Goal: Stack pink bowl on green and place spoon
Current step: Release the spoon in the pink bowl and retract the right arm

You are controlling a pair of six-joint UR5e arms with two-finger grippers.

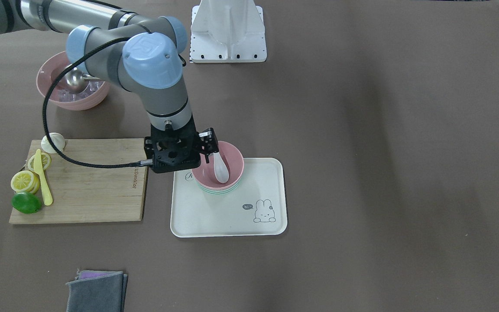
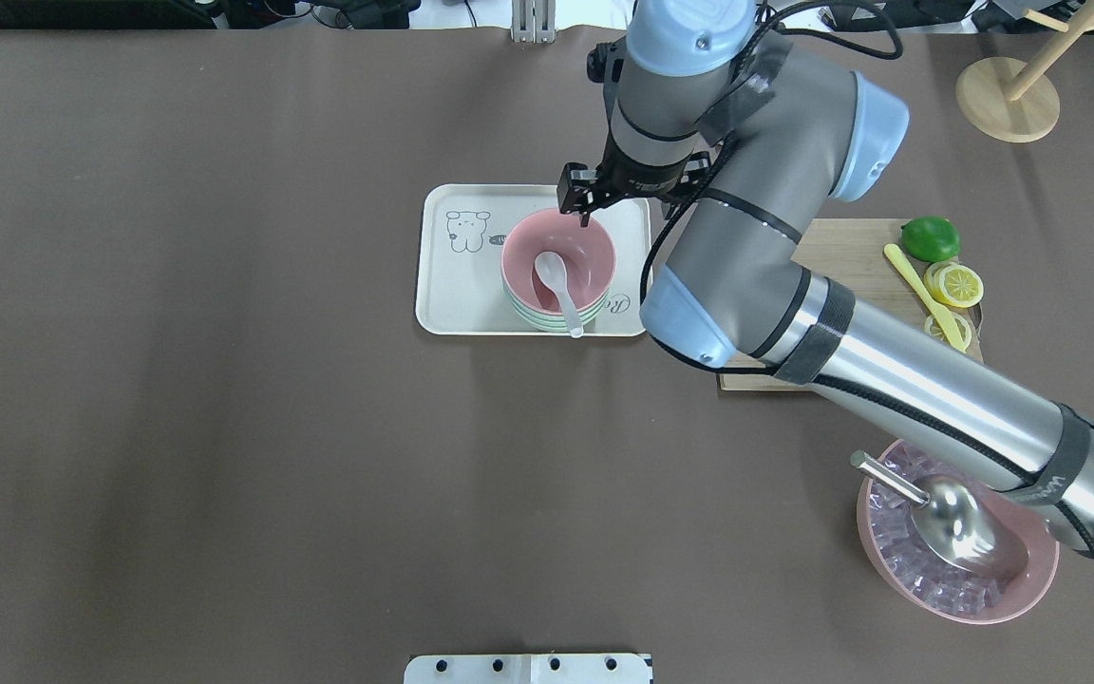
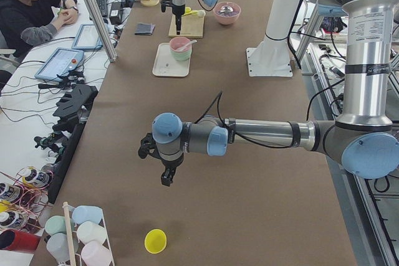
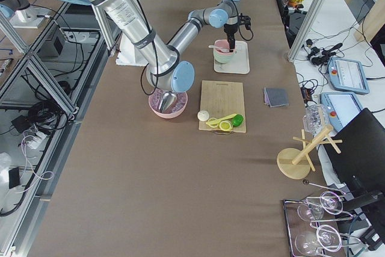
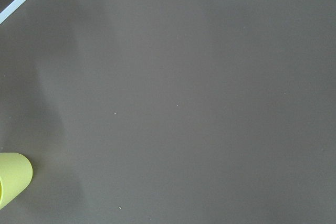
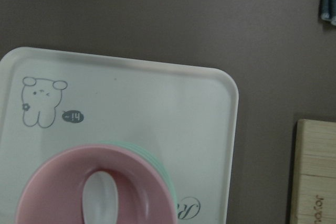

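Jaws of the right gripper hang parted and empty above the white spoon, which lies loose in the pink bowl. That bowl nests in the green bowl on the tray, nearer the tabletop's far edge. Both steps look done; only withdrawal remains. For the left gripper, I cannot tell.

Overhead: from behind the robot, steeply down, tray mid-frame. Front-facing: from opposite, sharing that tray. Side views: along the counter from its ends, tray far. Right wrist: close above tray. Left wrist: close over counter, well apart from tray.
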